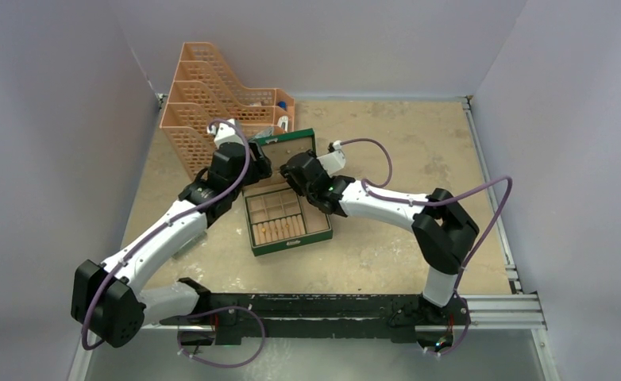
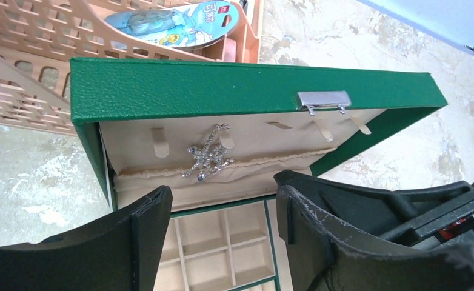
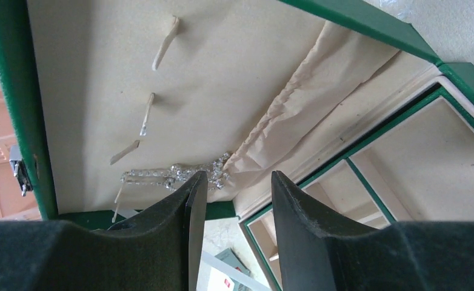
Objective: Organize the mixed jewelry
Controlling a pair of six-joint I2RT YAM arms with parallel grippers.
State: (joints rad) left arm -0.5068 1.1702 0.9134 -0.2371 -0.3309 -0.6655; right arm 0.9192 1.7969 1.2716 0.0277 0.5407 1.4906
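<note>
From above, both wrists crowd over the raised lid (image 1: 287,147) of a green jewelry box (image 1: 291,245). They hide much of the lid's lining and both sets of fingertips. One row of the box's tray holds tiny gold-coloured pieces (image 1: 279,230), too small to tell apart. Both wrist views cut the tray off at their edges.

A silvery chain piece (image 2: 207,159) hangs from a small hook on the cream lining inside the lid. Its lower end rests on the gathered fabric pocket (image 2: 265,167). The left gripper (image 2: 222,191) faces it with jaws apart and nothing between them. The chain sits just above and slightly left of the gap, clear of both fingers. In the right wrist view the chain lies just beside the tip of one finger (image 3: 195,200) of the right gripper (image 3: 234,188). Its jaws also stand apart and empty. Whether finger and chain touch cannot be told.

A peach file organizer (image 1: 212,95) stands close behind the lid, with a blister pack (image 2: 174,24) in it. Bare tabletop (image 1: 403,143) lies open to the right of the box and in front of it. Walls close in the left, back and right sides.
</note>
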